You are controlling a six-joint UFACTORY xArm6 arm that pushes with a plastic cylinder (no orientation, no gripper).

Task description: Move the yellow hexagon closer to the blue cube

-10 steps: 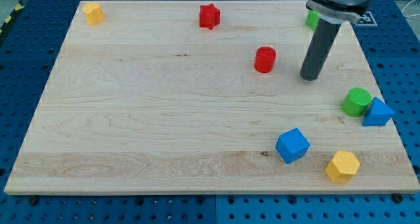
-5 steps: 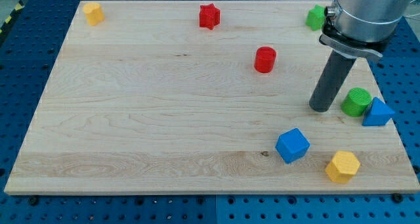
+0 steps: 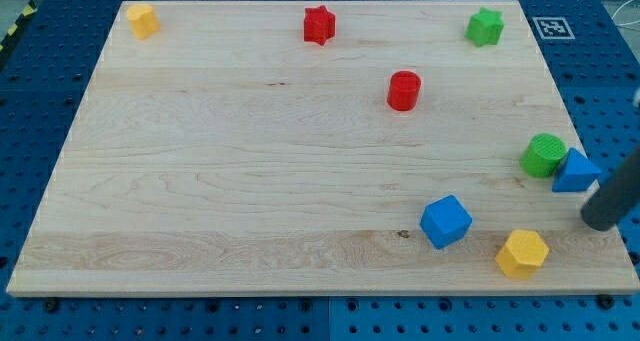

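The yellow hexagon (image 3: pixel 523 253) lies near the board's bottom right corner. The blue cube (image 3: pixel 445 222) sits just to its upper left, a small gap between them. My tip (image 3: pixel 600 224) is at the view's right edge, to the right of and slightly above the yellow hexagon, just below the blue triangular block (image 3: pixel 575 171). It touches no block.
A green cylinder (image 3: pixel 543 154) sits against the blue triangular block. A red cylinder (image 3: pixel 404 90) is right of centre. A red star (image 3: pixel 319 24), a green star (image 3: pixel 485 26) and a small yellow block (image 3: pixel 142 20) line the top of the wooden board (image 3: pixel 240 181).
My tip has swept from the upper right, past the green cylinder's left, down to the right edge beside the yellow hexagon. No block has moved.
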